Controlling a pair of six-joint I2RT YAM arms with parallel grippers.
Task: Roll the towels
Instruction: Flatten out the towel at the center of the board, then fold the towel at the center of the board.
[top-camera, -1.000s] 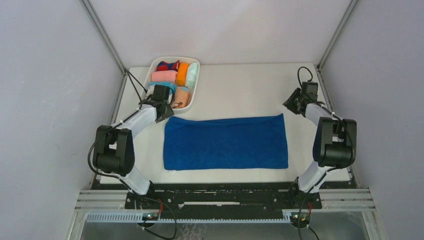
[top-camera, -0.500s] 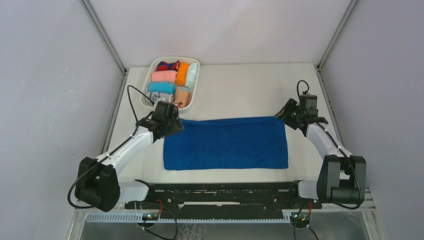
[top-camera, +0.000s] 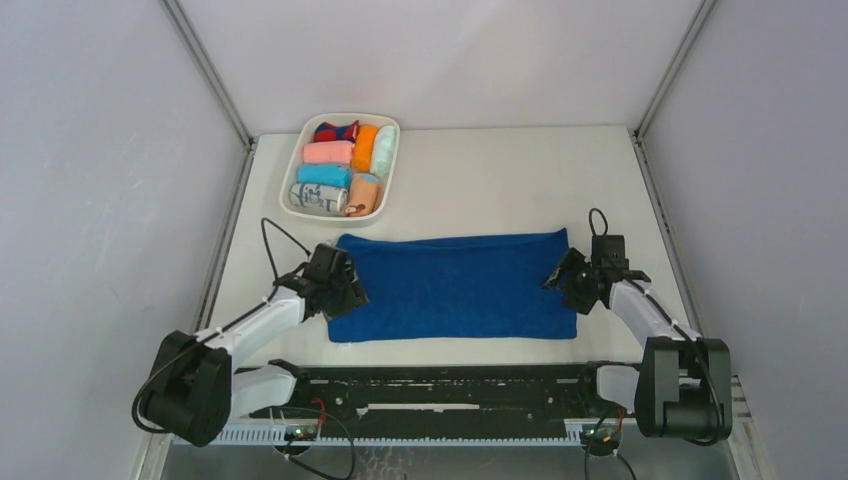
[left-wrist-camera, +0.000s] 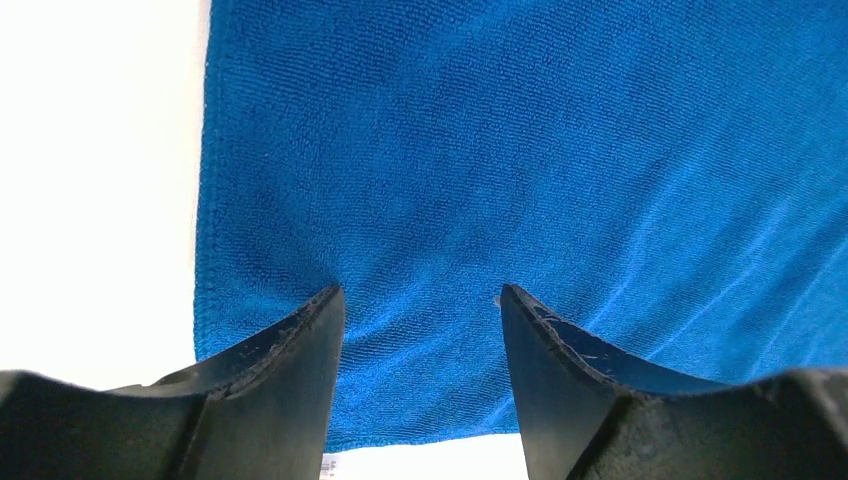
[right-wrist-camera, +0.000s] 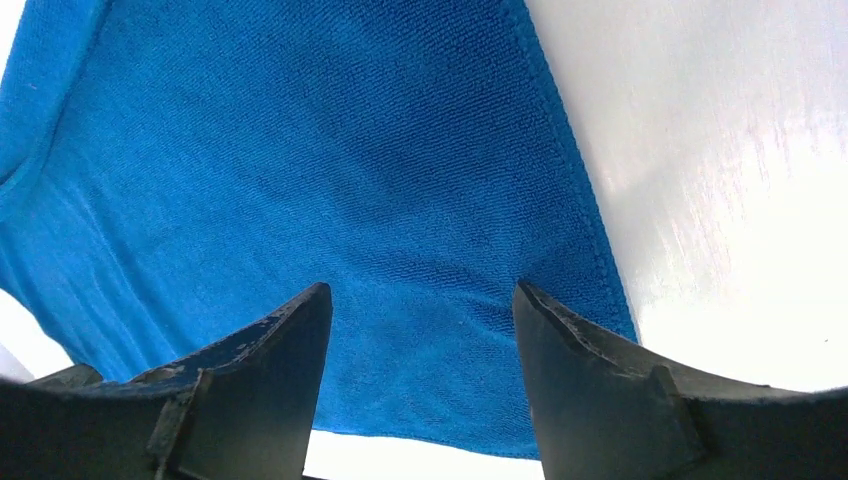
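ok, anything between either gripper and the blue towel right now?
Nothing visible. The left gripper and right gripper hang open over the two short ends of the blue towel, only bare terry showing between the jaws. The tray of rolls sits past its far-left corner, out of the way.

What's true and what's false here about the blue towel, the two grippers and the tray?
1. The blue towel lies spread flat on the table. True.
2. The left gripper is shut on the towel. False: it is open over the towel's left end.
3. The right gripper is open at the towel's right end. True.
4. The tray stands empty. False: it holds several rolled cloths.
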